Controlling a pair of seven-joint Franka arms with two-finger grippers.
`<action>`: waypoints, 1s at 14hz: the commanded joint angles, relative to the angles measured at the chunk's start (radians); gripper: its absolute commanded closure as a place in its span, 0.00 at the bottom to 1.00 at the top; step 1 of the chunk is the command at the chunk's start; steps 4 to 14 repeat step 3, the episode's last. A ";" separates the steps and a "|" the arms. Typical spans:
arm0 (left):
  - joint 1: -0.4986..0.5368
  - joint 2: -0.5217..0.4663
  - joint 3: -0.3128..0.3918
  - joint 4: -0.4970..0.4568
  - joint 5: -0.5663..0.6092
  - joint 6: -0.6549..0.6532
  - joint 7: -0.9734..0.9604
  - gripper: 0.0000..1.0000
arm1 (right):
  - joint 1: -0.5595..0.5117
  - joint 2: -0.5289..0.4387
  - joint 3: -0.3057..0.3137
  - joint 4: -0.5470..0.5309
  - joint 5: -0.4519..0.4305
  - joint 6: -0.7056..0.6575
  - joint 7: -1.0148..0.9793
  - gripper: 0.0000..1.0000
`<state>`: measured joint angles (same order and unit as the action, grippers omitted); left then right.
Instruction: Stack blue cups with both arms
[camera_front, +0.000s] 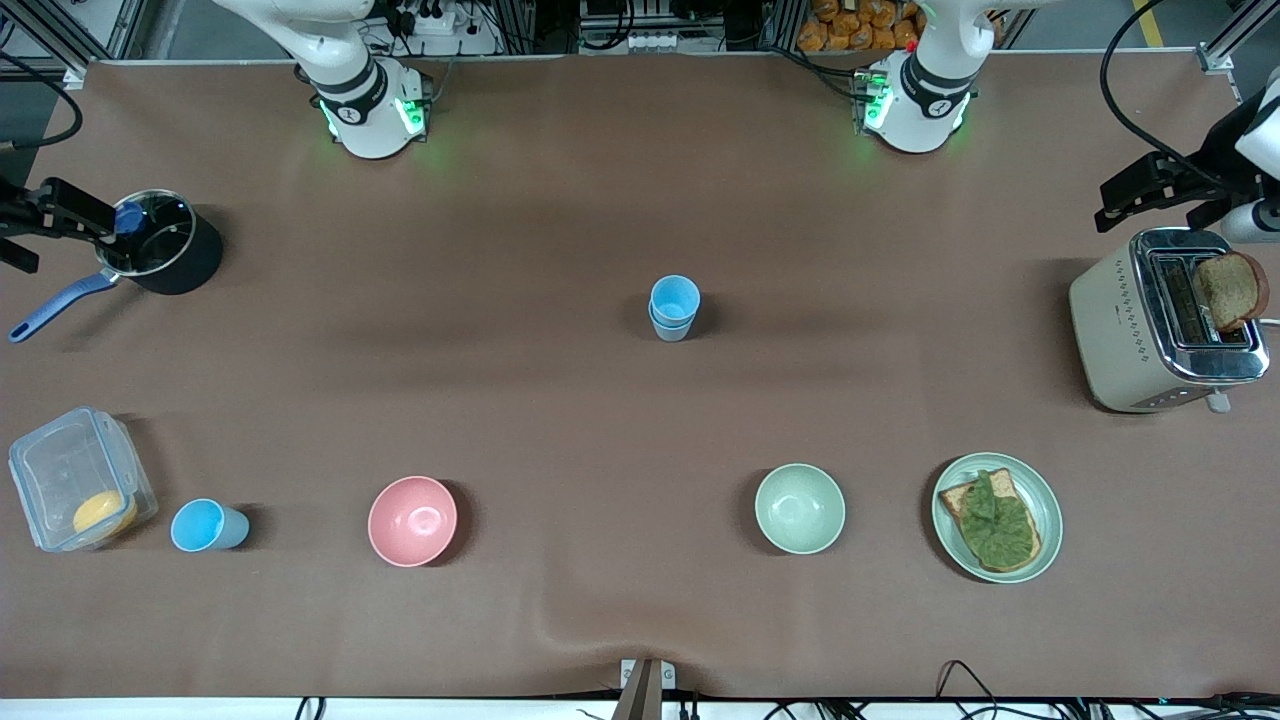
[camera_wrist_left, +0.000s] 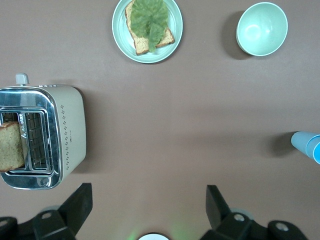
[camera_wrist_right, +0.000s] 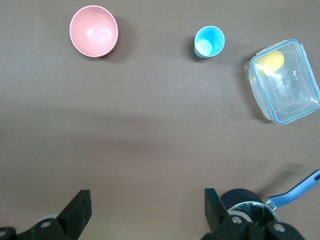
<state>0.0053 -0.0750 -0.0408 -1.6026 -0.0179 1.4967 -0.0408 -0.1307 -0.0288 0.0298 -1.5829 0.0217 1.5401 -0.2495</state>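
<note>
Sky-blue, the stacked blue cups (camera_front: 674, 307) stood mid-table, one nested inside the other, while a third blue cup (camera_front: 206, 526) stood empty between the clear plastic box (camera_front: 78, 478), holding something yellow, and the empty pink bowl (camera_front: 412, 520). The pale green bowl (camera_front: 799, 508) was empty; the plate (camera_front: 1044, 520) carried toast under a lettuce leaf. The left gripper (camera_wrist_left: 149, 210) gaped wide over the toaster (camera_front: 1160, 325), holding nothing. The right gripper (camera_wrist_right: 148, 212) hung equally wide over the saucepan (camera_front: 160, 243).
</note>
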 joint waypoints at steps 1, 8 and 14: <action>0.005 0.012 -0.004 0.027 -0.001 -0.007 -0.001 0.00 | 0.005 -0.017 -0.007 0.000 -0.045 -0.006 -0.028 0.00; 0.005 0.012 -0.004 0.027 0.006 -0.006 -0.001 0.00 | 0.002 -0.023 -0.008 -0.002 -0.045 -0.009 -0.056 0.00; 0.005 0.012 -0.004 0.027 0.006 -0.006 -0.001 0.00 | 0.002 -0.023 -0.008 -0.002 -0.045 -0.009 -0.056 0.00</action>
